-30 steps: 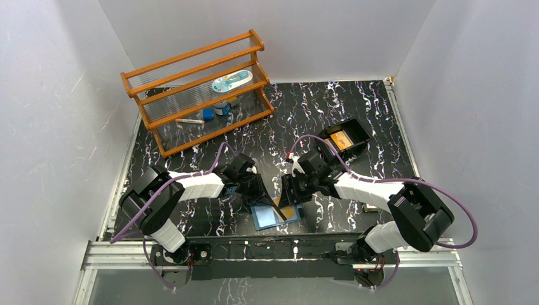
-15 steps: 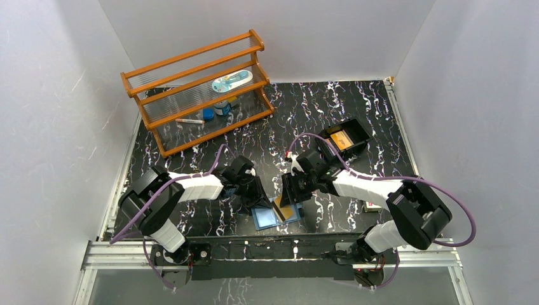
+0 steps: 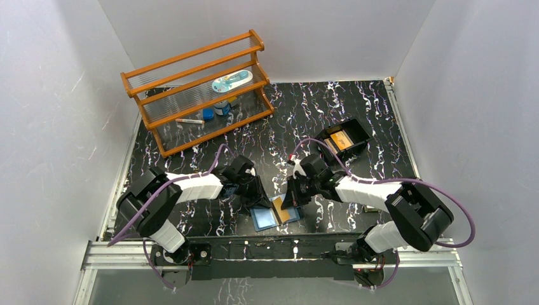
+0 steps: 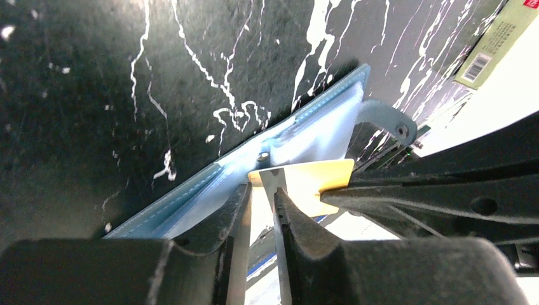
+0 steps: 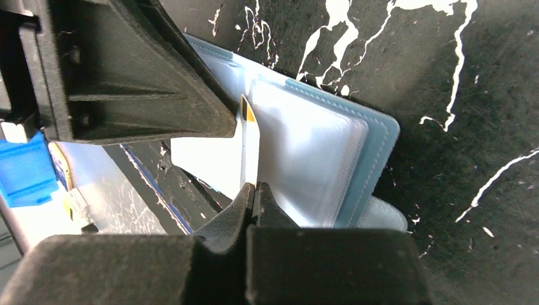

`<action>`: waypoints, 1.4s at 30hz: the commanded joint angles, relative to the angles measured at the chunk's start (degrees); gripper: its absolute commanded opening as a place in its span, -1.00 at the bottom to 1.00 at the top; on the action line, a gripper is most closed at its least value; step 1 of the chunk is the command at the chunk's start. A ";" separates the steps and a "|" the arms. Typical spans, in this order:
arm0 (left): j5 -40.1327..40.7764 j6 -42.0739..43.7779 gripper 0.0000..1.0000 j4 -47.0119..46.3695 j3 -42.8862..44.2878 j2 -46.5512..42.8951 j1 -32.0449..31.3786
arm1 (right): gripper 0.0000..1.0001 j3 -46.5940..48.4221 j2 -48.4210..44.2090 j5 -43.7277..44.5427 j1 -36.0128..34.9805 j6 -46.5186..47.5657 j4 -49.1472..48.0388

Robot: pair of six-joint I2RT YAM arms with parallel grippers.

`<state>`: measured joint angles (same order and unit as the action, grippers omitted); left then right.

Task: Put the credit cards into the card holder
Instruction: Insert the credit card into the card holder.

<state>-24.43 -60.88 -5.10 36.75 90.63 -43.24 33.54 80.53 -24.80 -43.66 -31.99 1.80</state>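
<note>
Left wrist view: the left gripper (image 4: 262, 189) bears on the open card holder (image 4: 321, 133), its jaws a narrow gap apart; whether they nip a sleeve I cannot tell. Just beyond its tips, the right gripper (image 5: 255, 189) pinches the orange credit card (image 4: 311, 178) edge-on. Best align the card with a sleeve mouth and feed it slowly.

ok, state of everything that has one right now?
card holder: open, lying flat.
orange card: on edge against the holder's clear sleeves, gripped.
right gripper: shut on orange card.
left gripper: fingers nearly together at the holder; grip unclear.
black tray: spare card inside.
</note>
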 commanded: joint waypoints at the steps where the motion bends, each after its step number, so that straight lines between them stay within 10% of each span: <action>1: 2.82 1.79 -0.58 12.45 2.65 -4.96 -0.10 | -1.00 -4.93 -1.87 1.32 0.08 -3.68 -10.54; 42: 6.75 1.67 -0.89 14.51 -8.98 -13.02 0.12 | -1.00 -13.06 0.81 2.83 -0.03 -13.32 -27.94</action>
<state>-18.96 -59.18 9.30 29.34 76.36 -42.96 21.50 81.17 -23.03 -43.53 -45.63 -25.23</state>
